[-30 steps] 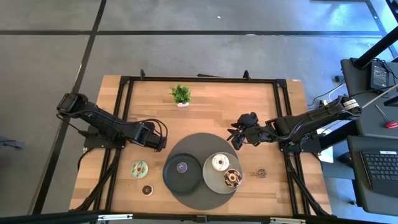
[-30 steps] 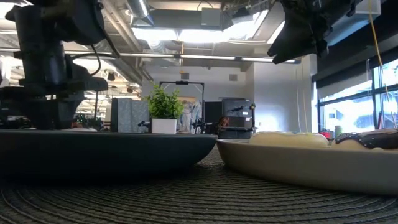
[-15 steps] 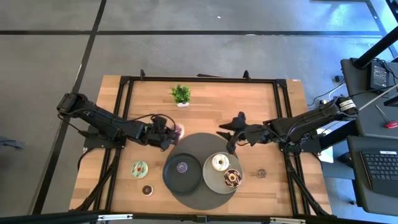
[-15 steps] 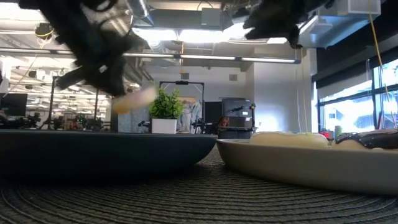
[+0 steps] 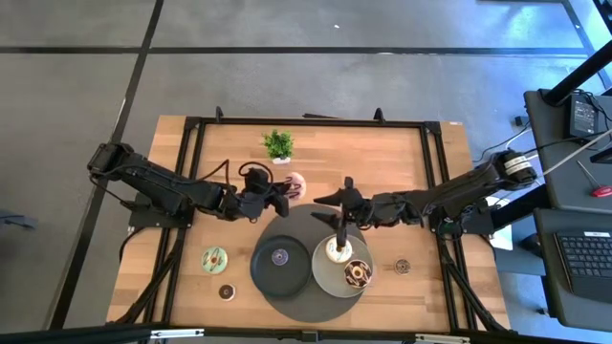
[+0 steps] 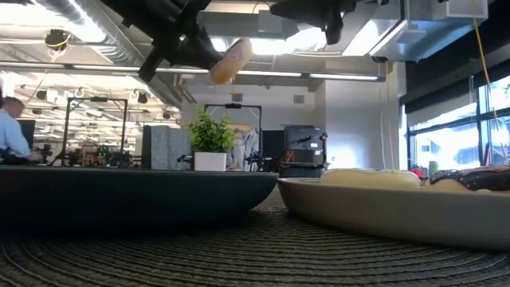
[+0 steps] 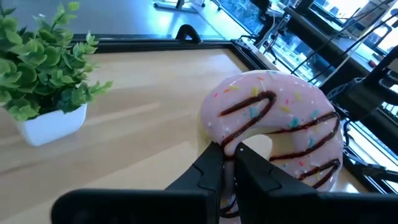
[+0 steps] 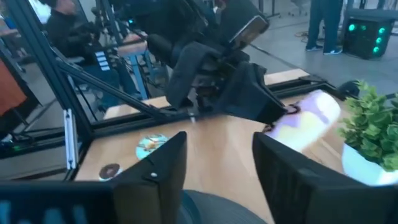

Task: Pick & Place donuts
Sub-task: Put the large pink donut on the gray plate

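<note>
My left gripper (image 5: 284, 190) is shut on the pink iced donut (image 7: 273, 127), which is in the air (image 6: 231, 60) just beyond the round dark mat's far edge, near the potted plant (image 5: 278, 145). My right gripper (image 5: 333, 215) hangs open over the mat, facing the left gripper and touching nothing; its fingers show spread in its wrist view (image 8: 217, 174). The white donut (image 5: 338, 250) and the chocolate donut (image 5: 358, 273) lie on the grey plate. A tiny purple donut (image 5: 280, 256) lies in the dark plate. The green donut (image 5: 214, 258) and two tiny brown donuts (image 5: 227, 291) (image 5: 403, 266) lie on the wood. My left gripper pinches the pink donut's ring at the side nearest the wrist (image 7: 231, 148), one finger (image 7: 208, 167) outside the ring and the other (image 7: 258, 171) toward the hole. The fingers come roughly level from the table's left. The donut is lifted clear and tilted (image 6: 231, 60).
The dark plate (image 5: 263, 268) and the grey plate (image 5: 325, 272) sit side by side on the round dark mat (image 5: 306, 215). The small potted plant stands near the far edge. A black frame (image 5: 306, 122) rims the table. Bare wood lies at far right (image 5: 402, 162).
My left gripper has moved toward the table's right and far side and risen, carrying the pink donut up and clear beside the plant. My right gripper has reached toward the table's left over the mat and has opened its fingers.
</note>
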